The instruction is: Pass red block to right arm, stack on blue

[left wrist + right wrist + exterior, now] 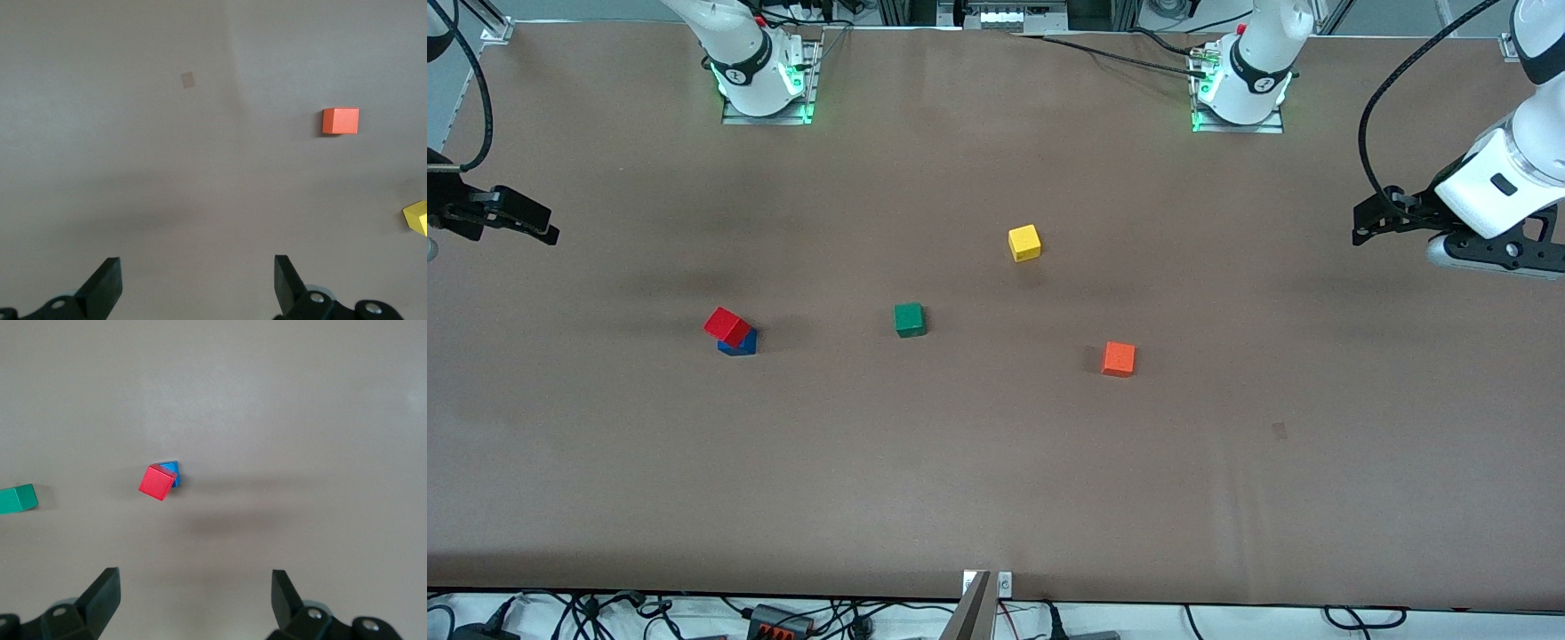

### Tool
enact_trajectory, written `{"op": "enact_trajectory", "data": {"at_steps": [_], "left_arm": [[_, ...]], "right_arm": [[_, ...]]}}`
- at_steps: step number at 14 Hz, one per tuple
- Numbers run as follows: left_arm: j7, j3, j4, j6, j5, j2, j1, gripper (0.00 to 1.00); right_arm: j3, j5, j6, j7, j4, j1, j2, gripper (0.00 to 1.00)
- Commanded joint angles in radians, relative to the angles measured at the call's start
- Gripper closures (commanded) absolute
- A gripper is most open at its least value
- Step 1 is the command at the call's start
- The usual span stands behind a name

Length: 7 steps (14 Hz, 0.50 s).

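The red block (727,326) is seen resting on top of the blue block (739,342), turned out of line with it so that a corner of the blue one shows from under it. The pair is placed toward the right arm's end of the bench (996,480), roughly midway between the edge along the robots' bases and the edge nearest the front camera. In the right wrist view the same pair (158,482) is shown with nothing touching it.

The right hand (511,222) is held up over the bench edge at the right arm's end, its fingers (100,597) spread wide and nothing gripped. The left hand (1383,220) is held up over the bench edge at the left arm's end, its fingers (103,287) likewise spread wide and nothing gripped.

A green block (909,319), a yellow block (1024,243) and an orange block (1119,359) are spread across the middle of the bench, well apart from one another.
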Motion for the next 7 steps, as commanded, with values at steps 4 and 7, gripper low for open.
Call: {"op": "enact_trajectory", "data": {"at_steps": [4, 7], "left_arm": [[0.001, -0.007, 0.030, -0.025, -0.001, -0.001, -0.004, 0.00], [0.003, -0.005, 0.036, -0.025, 0.000, 0.005, 0.002, 0.00]], "right_arm": [[0.015, -0.015, 0.013, -0.011, -0.027, -0.012, -0.025, 0.00], [0.015, -0.015, 0.010, -0.011, -0.028, -0.012, -0.025, 0.00]]}}
